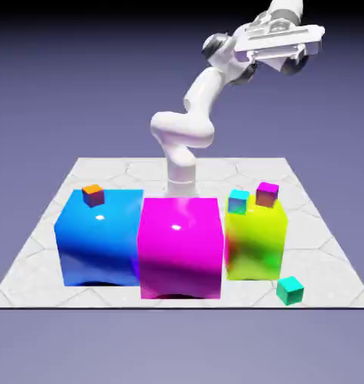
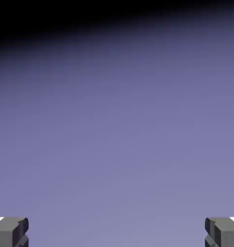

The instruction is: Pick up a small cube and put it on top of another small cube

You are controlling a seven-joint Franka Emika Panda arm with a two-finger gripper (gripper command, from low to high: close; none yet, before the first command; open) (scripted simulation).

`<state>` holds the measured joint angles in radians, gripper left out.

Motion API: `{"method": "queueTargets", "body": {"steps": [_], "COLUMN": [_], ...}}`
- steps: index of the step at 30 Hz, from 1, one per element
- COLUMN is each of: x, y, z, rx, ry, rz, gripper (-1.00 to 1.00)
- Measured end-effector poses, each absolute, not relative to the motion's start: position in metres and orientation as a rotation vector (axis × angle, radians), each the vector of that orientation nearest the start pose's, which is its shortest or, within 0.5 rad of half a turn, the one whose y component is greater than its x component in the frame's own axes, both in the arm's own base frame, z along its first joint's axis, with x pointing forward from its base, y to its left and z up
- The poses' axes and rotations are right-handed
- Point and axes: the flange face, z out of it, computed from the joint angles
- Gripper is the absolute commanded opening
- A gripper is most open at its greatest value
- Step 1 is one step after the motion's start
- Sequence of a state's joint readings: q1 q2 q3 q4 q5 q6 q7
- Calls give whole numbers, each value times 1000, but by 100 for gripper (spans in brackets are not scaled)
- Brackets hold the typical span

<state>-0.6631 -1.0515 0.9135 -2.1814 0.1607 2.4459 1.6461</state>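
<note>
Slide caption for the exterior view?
Raised white robot arm behind blue, magenta and yellow-green glossy blocks, small teal-green cube on the pale table.

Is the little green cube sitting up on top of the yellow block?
No, the green cube is down on the table, in front of the yellow block.

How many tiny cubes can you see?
4: orange on the blue block; cyan and magenta-topped on the yellow-green; teal on the table. Others may be hidden.

The arm (image 1: pixel 192 127) is glossy white with rounded segments, dark joints, and a wide white hand (image 1: pixel 281 43)
</note>
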Motion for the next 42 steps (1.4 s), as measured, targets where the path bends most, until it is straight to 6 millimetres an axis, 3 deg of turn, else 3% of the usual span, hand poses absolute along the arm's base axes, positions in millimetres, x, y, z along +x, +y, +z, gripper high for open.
{"method": "queueTargets", "body": {"steps": [4,8,12,16,21,27,28,29,31,32,34,36,38,42], "x": [355,370,393,418,447,465,465,465,477,480,481,469,453,413], "y": [351,407,449,474,478,445,438,438,406,395,395,428,444,446], "z": [636,580,506,415,288,127,107,107,77,68,68,97,144,247], "rx": [-1819,-1778,-1741,-1704,-1647,-1544,-1529,-1529,-1529,-1529,-1529,-1530,-1490,-1380], "ry": [1561,1654,1764,1894,2087,2361,2397,2397,2397,2397,2396,2396,2401,2463], "rz": [-1527,-1574,-1620,-1667,-1731,-1816,-1828,-1828,-1827,-1828,-1828,-1828,-1852,-1889], "gripper": [0,0,0,0,0,0,0,0,0,-100,-100,-100,-100,-100]}}
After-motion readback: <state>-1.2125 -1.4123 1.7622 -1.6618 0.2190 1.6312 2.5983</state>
